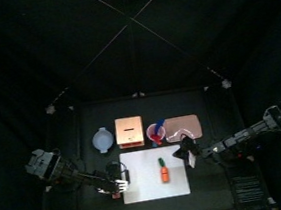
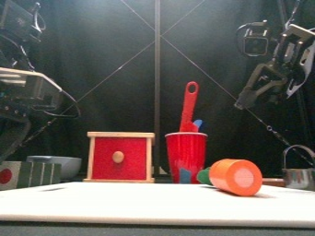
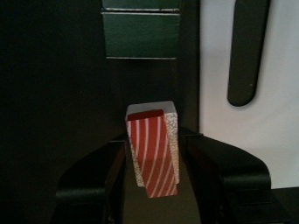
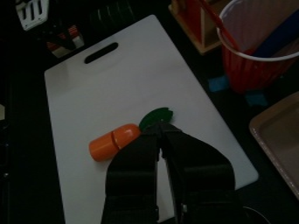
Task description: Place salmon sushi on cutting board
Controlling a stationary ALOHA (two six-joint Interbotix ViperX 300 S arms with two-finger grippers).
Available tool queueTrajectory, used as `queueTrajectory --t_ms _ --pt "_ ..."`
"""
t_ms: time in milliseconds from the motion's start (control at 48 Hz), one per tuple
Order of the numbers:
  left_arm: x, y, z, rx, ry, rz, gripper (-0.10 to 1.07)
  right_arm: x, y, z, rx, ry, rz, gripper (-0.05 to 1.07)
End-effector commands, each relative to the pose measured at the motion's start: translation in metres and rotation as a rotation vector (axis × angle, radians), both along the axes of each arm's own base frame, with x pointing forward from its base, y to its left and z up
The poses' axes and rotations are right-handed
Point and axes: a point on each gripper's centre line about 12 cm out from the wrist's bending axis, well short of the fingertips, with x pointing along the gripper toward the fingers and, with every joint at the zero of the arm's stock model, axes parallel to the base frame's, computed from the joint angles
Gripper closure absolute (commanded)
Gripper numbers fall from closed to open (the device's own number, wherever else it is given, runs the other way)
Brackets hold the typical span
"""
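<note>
The sushi (image 3: pixel 153 150) is framed between the left gripper's (image 3: pixel 152 175) closed-in fingers (image 3: pixel 91 179), just off the board's (image 1: pixel 140 178) left edge on the dark tabletop (image 1: pixel 92 201). It is clamped, so this is judged the grasp step, just before the lift. Next, the sushi needs a lift and a short carry onto the board. The right gripper (image 4: pixel 163 140) is held above the board by a toy carrot (image 4: pixel 117 140), fingers pressed together, empty.
</note>
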Motion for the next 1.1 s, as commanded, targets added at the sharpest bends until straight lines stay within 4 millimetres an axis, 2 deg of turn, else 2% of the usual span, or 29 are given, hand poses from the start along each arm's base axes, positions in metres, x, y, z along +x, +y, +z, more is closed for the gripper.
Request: queueTrajectory --t_ms 0,167,208,458,750,938,1083 --pt "0.006 -0.003 0.025 -0.027 -0.062 0.002 0.23 0.002 0.000 0.005 0.001 -0.017 -0.001 0.61" --pt "0.007 0.002 0.053 -0.026 -0.112 -0.005 0.23 0.002 -0.001 0.005 0.003 -0.017 -0.002 0.61" --pt "0.012 0.005 0.062 -0.022 -0.144 -0.015 0.23 0.002 -0.001 0.005 0.003 -0.015 -0.002 0.61" --pt "0.050 0.035 0.088 0.072 -0.269 -0.017 0.23 0.002 -0.001 0.005 0.003 -0.017 -0.004 0.61" --pt "0.092 0.075 0.062 0.106 -0.228 0.007 0.23 0.001 -0.002 0.003 0.013 -0.008 -0.013 0.61" --pt "0.119 0.078 0.048 0.109 -0.232 -0.052 0.23 0.000 -0.002 0.003 0.026 -0.007 -0.022 0.61" --pt "0.126 0.076 0.037 0.111 -0.218 -0.057 0.22 -0.001 -0.002 0.003 0.026 -0.007 -0.022 0.61"
